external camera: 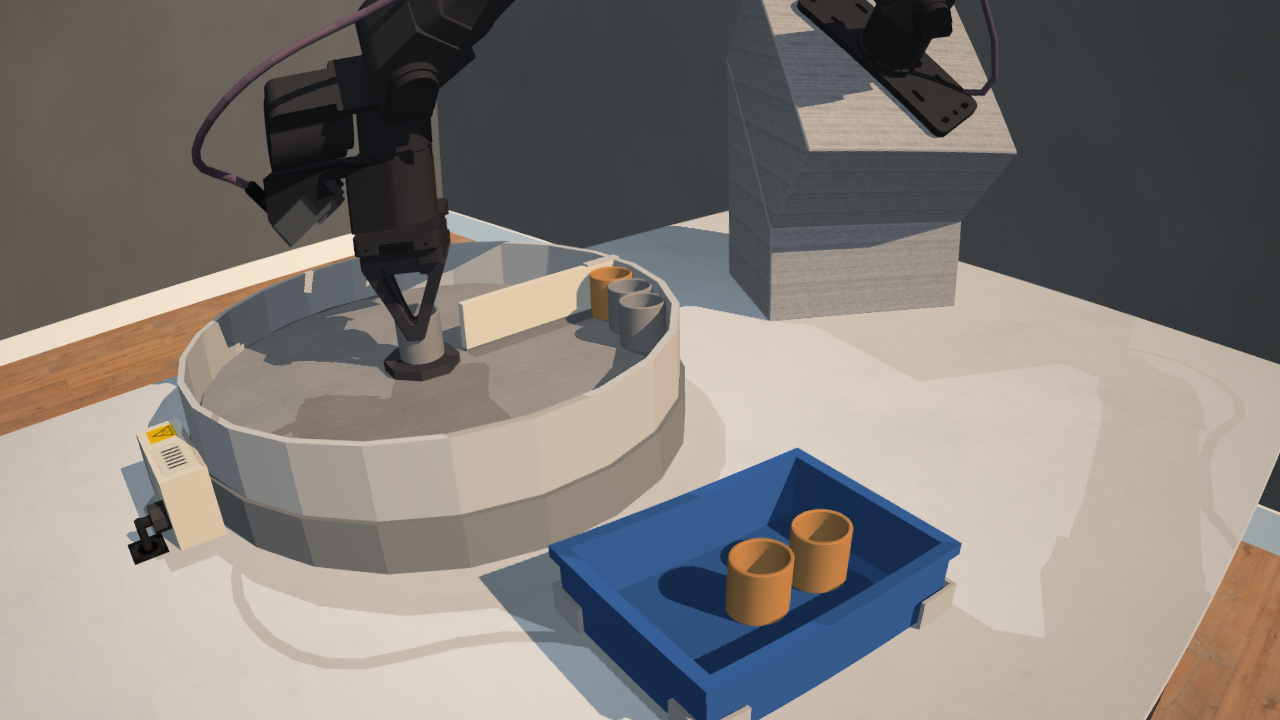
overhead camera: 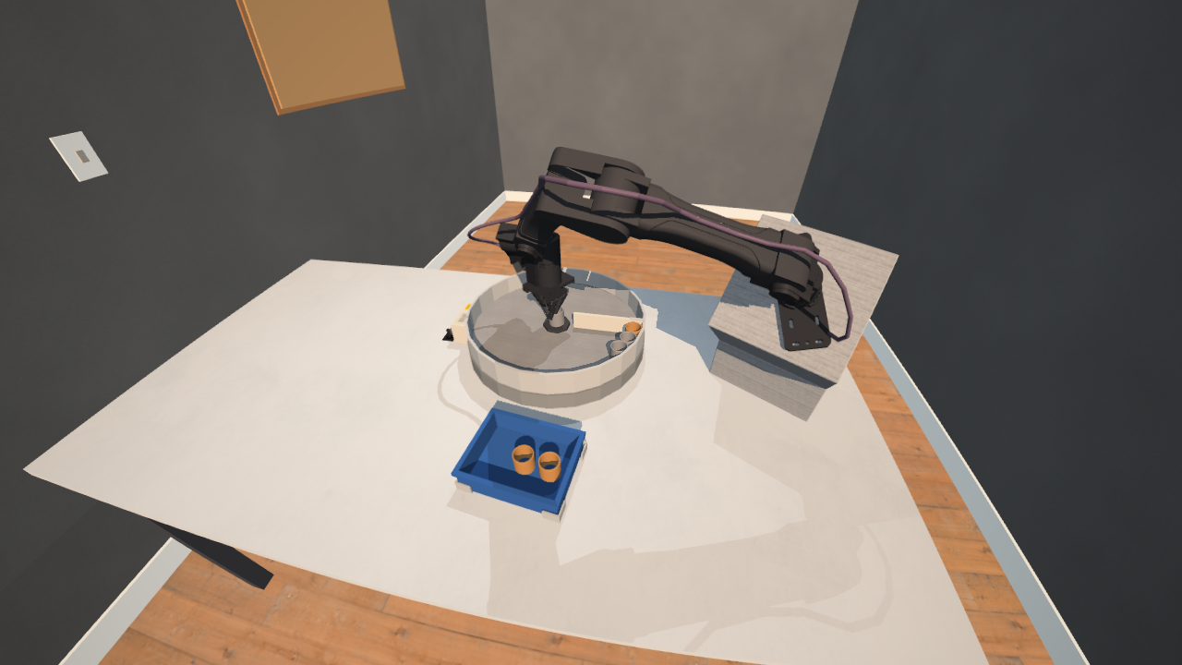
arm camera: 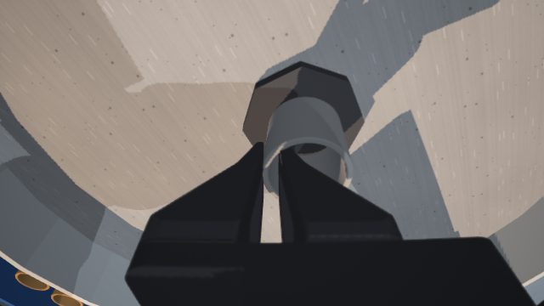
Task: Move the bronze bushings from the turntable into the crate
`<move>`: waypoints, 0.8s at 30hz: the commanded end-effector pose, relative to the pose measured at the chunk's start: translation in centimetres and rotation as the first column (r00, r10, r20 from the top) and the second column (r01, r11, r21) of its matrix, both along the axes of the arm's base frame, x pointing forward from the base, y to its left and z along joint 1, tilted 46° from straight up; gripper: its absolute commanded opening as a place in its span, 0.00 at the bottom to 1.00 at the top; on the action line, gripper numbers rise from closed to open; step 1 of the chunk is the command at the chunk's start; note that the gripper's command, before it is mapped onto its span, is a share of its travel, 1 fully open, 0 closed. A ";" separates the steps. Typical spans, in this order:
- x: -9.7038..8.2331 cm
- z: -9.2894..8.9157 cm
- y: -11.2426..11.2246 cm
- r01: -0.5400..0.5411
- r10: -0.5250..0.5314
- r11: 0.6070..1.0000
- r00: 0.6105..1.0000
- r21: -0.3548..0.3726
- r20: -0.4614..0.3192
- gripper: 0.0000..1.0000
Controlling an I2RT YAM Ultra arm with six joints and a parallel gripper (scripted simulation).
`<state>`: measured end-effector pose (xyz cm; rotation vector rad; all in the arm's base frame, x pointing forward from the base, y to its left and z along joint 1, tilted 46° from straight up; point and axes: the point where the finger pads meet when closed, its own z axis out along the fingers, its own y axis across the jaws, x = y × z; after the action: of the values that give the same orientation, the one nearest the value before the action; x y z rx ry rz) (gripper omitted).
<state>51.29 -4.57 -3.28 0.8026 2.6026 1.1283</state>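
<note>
My gripper is shut on the wall of a grey steel bushing, one finger inside it, one outside. The bushing is upright over the dark hub of the turntable; I cannot tell whether it touches the hub. A bronze bushing stands at the turntable's right edge by the fence, with two steel bushings beside it. Two bronze bushings stand upright in the blue crate.
The cream fence runs from near the hub to the turntable's right wall. A raised wall rings the turntable. A cream box is at its left side. The arm's pedestal stands to the right.
</note>
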 end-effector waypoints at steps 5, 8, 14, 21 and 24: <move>0.4 0.7 -2.1 0.035 -0.035 0.999 0.999 -0.013 0.011 0.00; 0.4 0.7 -2.1 0.035 -0.035 0.999 0.999 -0.013 0.011 0.00; 0.3 0.5 -2.1 0.033 -0.033 0.999 0.999 -0.012 0.008 0.00; 0.3 0.3 -2.2 0.031 -0.031 0.999 0.999 -0.010 0.005 0.00; 0.3 0.3 -2.2 0.032 -0.032 0.999 0.999 -0.010 0.005 0.00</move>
<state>51.22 -4.55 -3.29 0.8023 2.6053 1.1291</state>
